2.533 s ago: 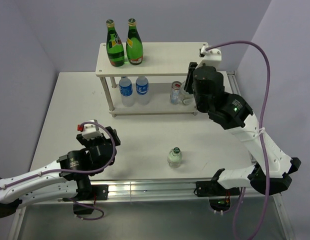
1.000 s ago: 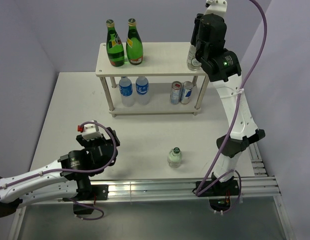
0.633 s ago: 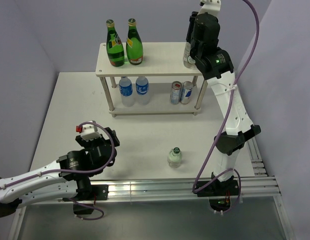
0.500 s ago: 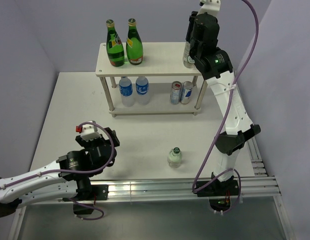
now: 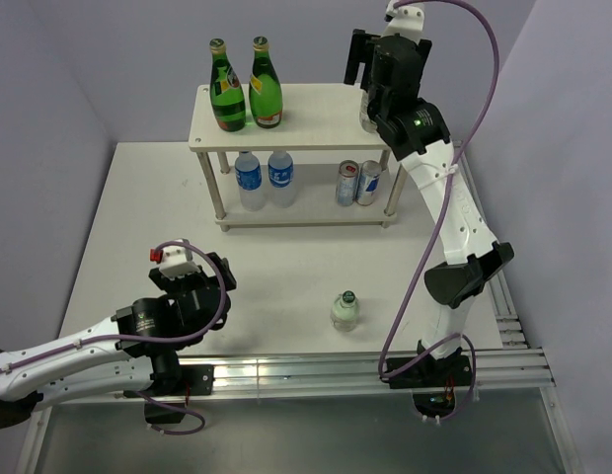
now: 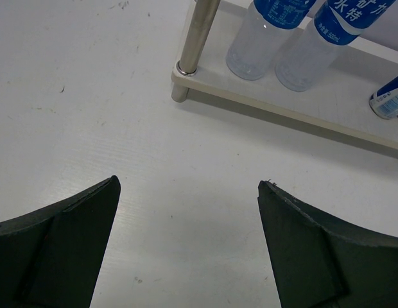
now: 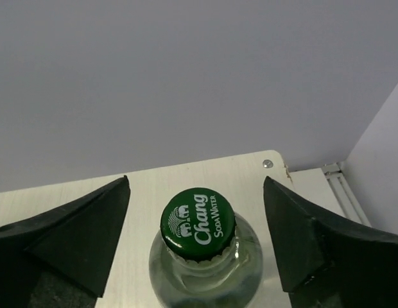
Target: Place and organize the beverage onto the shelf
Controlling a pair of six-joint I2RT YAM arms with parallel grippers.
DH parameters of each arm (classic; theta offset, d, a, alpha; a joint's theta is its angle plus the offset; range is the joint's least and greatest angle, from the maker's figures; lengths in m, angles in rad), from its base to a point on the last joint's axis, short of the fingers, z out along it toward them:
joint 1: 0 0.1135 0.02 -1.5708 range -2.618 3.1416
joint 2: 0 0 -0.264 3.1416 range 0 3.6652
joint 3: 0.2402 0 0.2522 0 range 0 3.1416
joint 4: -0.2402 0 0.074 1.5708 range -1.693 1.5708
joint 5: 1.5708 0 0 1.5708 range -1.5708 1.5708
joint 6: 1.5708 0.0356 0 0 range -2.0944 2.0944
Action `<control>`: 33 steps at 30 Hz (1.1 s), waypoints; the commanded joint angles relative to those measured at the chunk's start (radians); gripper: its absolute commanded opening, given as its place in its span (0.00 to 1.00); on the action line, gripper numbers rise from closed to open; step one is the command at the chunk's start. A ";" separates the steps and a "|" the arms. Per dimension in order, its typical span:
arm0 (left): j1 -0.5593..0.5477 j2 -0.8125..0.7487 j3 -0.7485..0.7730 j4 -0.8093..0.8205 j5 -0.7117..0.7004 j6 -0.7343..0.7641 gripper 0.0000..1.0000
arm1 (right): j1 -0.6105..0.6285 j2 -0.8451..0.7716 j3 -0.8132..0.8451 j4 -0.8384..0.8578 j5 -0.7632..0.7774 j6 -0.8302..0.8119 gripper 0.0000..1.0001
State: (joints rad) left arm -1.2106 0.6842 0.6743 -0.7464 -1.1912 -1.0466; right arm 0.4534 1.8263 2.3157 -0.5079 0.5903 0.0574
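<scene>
Shelf [image 5: 316, 114] nearly stocked: right gripper [image 7: 196, 180] spread around soda bottle [image 7: 198, 224], upper right; left gripper [image 6: 189, 182] spread, empty; table bottle [image 5: 344, 310] unplaced, lower centre.

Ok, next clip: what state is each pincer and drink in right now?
Left pincer: open, empty, over the table.
Right pincer: open, straddling the soda bottle, clear of its cap.
Soda bottle: upright on the shelf, top board.
Second soda bottle: upright on the table.
Green bottles: upright, top board.
Water bottles: upright, lower board.
Cans: upright, lower board.
</scene>
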 commanded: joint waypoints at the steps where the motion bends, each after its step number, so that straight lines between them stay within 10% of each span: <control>1: -0.007 -0.003 0.024 -0.007 -0.011 -0.024 0.95 | -0.002 -0.064 -0.009 0.046 0.006 0.010 0.98; 24: -0.009 0.055 0.044 -0.051 -0.038 -0.070 0.95 | 0.042 -0.504 -0.522 0.078 -0.161 0.154 1.00; 33: -0.009 0.067 0.042 -0.048 -0.045 -0.076 0.94 | 0.604 -1.046 -1.312 0.200 0.311 0.339 0.95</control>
State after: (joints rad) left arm -1.2125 0.7513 0.6815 -0.7952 -1.2030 -1.1145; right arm 0.9264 0.8890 1.1072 -0.3260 0.6865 0.2523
